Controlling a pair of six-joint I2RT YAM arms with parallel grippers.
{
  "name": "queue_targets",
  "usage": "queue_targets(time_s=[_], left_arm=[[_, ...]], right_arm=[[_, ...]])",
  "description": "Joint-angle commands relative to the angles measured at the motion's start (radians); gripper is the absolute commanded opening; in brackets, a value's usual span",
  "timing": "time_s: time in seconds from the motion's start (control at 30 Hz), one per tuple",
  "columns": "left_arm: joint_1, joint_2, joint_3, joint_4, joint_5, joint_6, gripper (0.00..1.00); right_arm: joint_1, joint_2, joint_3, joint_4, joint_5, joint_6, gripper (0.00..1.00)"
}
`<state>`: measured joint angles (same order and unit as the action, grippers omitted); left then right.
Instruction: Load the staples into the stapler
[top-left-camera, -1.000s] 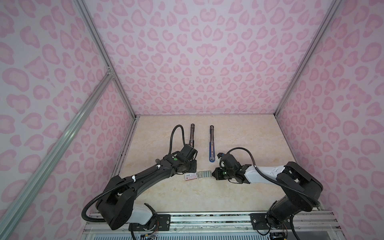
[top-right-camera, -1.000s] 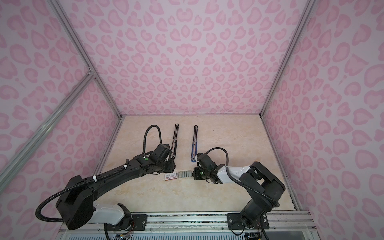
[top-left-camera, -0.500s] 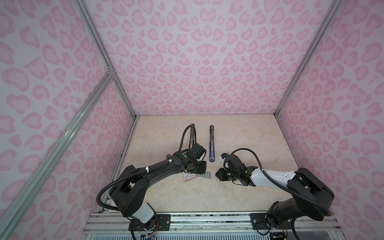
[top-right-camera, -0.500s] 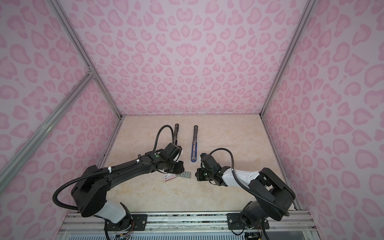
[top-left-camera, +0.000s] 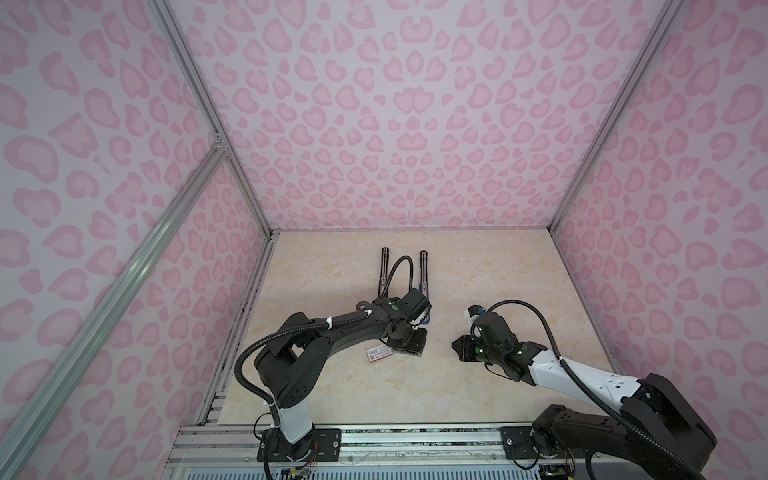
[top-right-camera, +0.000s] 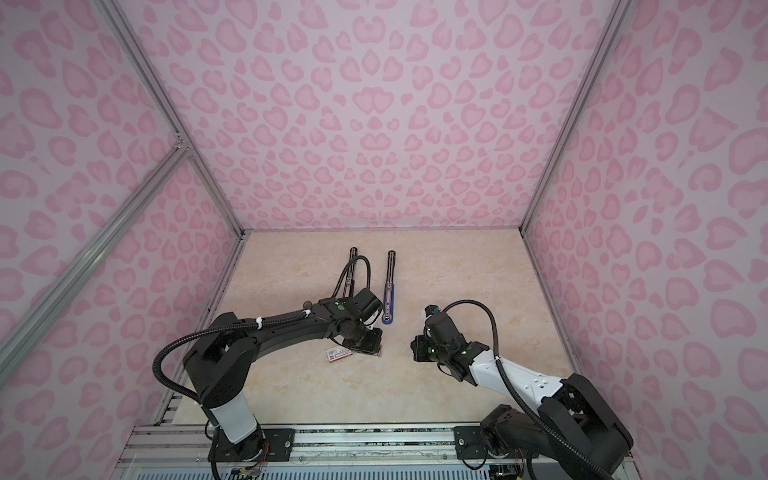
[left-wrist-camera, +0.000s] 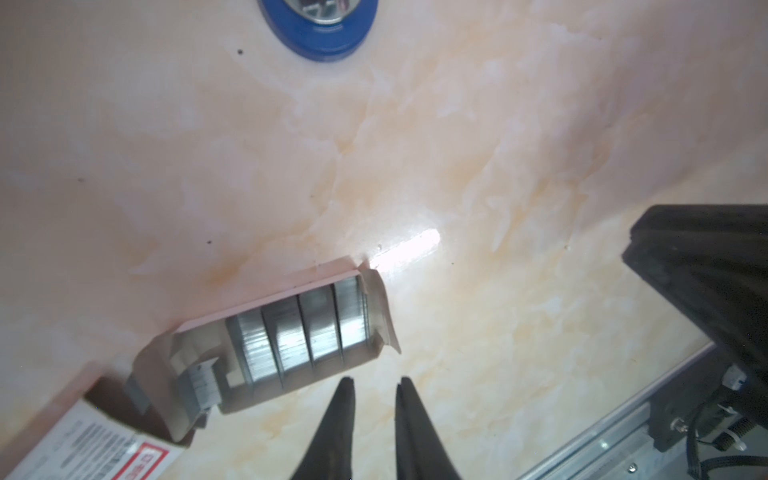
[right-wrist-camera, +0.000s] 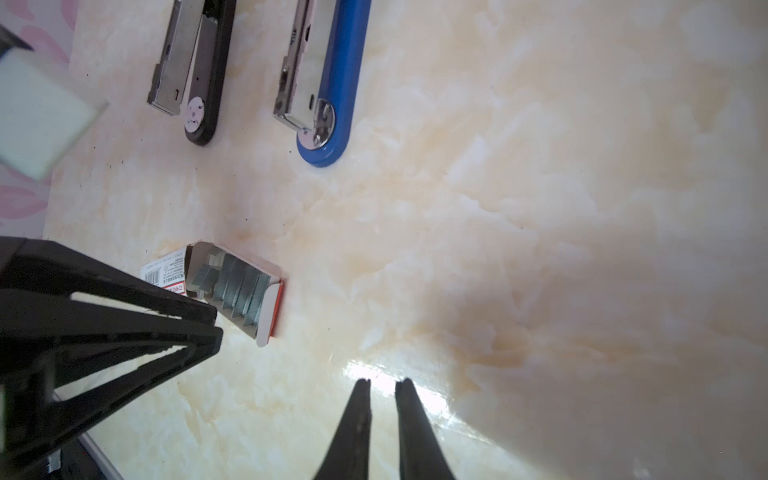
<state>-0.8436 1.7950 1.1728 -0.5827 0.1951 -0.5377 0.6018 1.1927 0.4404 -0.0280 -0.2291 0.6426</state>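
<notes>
Left fingers (left-wrist-camera: 347, 399): almost pressed together, only a thin slit between, pinching nothing. Right fingers (right-wrist-camera: 361, 399): the same, thin slit, empty, low over bare surface (right-wrist-camera: 540, 208). Staples (left-wrist-camera: 299, 332): silvery strips side by side in an open cardboard tray (left-wrist-camera: 376, 307), just ahead of the left fingertips and not touching them; well apart from the right fingers, off to one side.

Probably misses the strip when descending with so thin a slit: lands on top of the block, pushes the light tray away or tips it. Needs a wider spread first, by my judgement. May also snap a strip by squeezing too hard, or lift several strips stuck together. Some short loose pieces at the tray end nearest the white sleeve (left-wrist-camera: 83, 440), easy to scatter with one careless touch. Tray end at the sleeve mouth; cannot tell whether inside it. Possible dragging of both together.

Beyond the staples from the left fingers: blue stapler (right-wrist-camera: 328, 70) and black stapler (right-wrist-camera: 199, 62), metal part up. Not clear which one to load, so a wrong choice possible. Narrow channel, therefore little tolerance for a tilted strip.

Surface: glossy cream marble pattern, bright glare patch beside the tray, likely slippery. Room: walls (top-left-camera: 395, 104) with pink blotch print, aluminium frame bars (top-left-camera: 199, 95), mounting rail (top-left-camera: 415, 436) under the arm bases.
</notes>
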Motion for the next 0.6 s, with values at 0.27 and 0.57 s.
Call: queue_targets(time_s=[0.27, 0.57], left_arm=[[-0.006, 0.066, 0.068, -0.065, -0.039, 0.016, 0.24], [-0.018, 0.125, 0.128, -0.101, -0.047, 0.034, 0.24]], right_arm=[[-0.007, -0.014, -0.023, 0.011, 0.013, 0.001, 0.15], [-0.018, -0.018, -0.044, 0.027, 0.005, 0.006, 0.16]])
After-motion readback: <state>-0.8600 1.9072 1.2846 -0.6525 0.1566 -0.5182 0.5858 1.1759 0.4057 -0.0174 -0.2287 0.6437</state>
